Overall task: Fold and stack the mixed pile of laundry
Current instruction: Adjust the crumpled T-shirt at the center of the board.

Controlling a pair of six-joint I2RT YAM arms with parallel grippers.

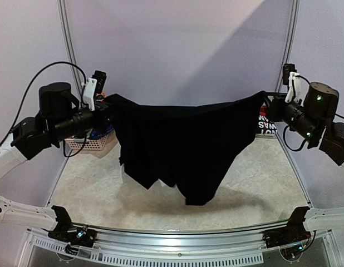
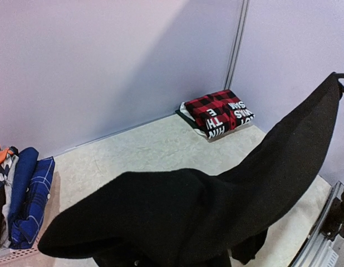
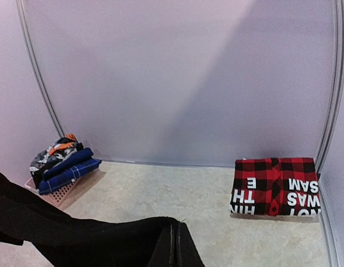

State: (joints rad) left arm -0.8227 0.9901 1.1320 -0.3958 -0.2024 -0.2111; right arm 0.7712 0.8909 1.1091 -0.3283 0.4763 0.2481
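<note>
Jaws of the left gripper point(image 1: 109, 104) and right gripper point(image 1: 265, 102) were clamped on the top corners of the black trousers point(image 1: 183, 142), strung across mid-frame above the table point(image 1: 261, 178). Soft, limp and fairly heavy, they sagged between the grips; corner holds along one edge looked soundest. Other laundry point(image 3: 63, 161) sat in the basket point(image 1: 88, 146), centre left.

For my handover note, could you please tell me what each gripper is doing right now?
Left gripper: shut on the black trousers.
Right gripper: shut on the black trousers too.
</note>
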